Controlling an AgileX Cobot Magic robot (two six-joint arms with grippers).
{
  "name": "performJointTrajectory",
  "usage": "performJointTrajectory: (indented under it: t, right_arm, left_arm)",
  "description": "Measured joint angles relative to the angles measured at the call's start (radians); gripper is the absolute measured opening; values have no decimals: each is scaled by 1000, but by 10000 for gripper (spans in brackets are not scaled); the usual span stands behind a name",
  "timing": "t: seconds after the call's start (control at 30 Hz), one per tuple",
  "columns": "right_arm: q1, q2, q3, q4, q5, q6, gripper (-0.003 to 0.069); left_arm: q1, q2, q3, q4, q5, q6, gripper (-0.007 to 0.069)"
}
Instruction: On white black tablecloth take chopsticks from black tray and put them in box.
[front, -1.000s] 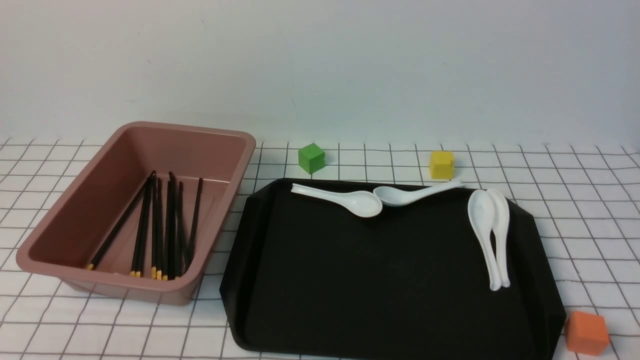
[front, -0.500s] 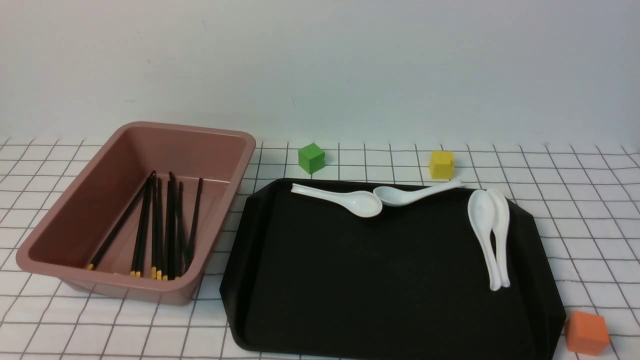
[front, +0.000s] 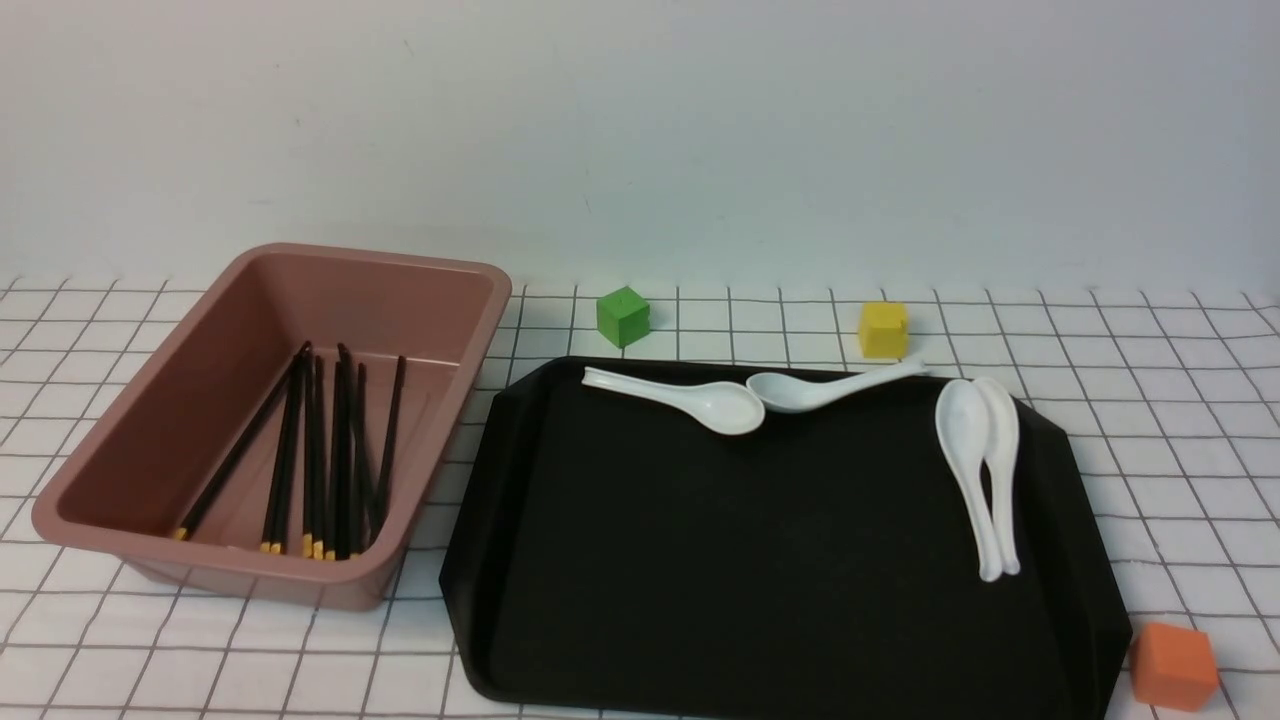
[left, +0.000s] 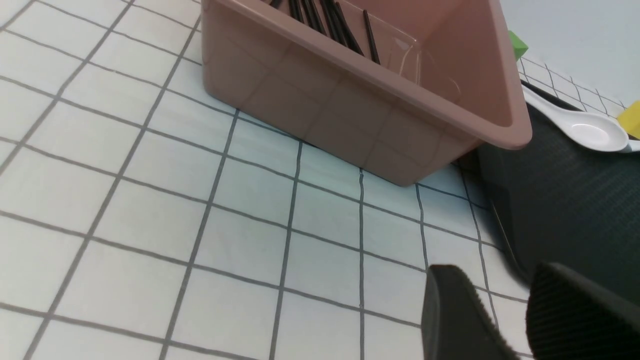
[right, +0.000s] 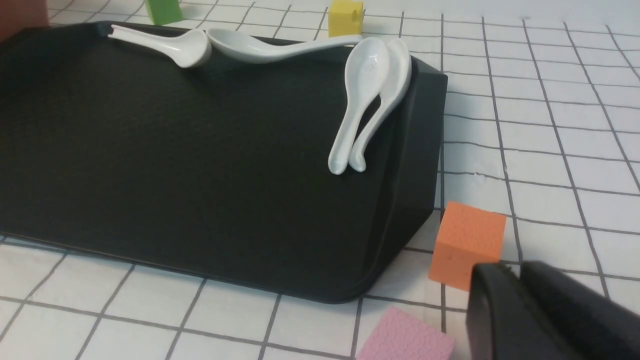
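Observation:
Several black chopsticks (front: 325, 460) with yellow ends lie inside the pink-brown box (front: 140, 440) at the left; they also show in the left wrist view (left: 330, 15) in the box (left: 350, 115). The black tray (front: 760, 580) holds only white spoons (front: 980, 470); no chopsticks lie on it. Neither gripper shows in the front view. My left gripper (left: 495, 280) is open and empty over the tablecloth (left: 150, 175), near the tray's corner (left: 565, 210). My right gripper (right: 517, 272) is shut and empty beside the orange cube (right: 465, 242), off the tray's corner (right: 200, 165).
Two more spoons (front: 700, 398) lie at the tray's far rim. A green cube (front: 623, 316) and a yellow cube (front: 884, 328) stand behind the tray. An orange cube (front: 1173, 665) sits at its front right corner. A pink block (right: 405, 337) lies near the right gripper.

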Motion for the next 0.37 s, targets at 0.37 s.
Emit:
performJointTrajectory:
  t: [0.37]
  right_arm:
    - [0, 0, 0, 0, 0, 0, 103]
  left_arm:
    - [0, 0, 0, 0, 0, 0, 238]
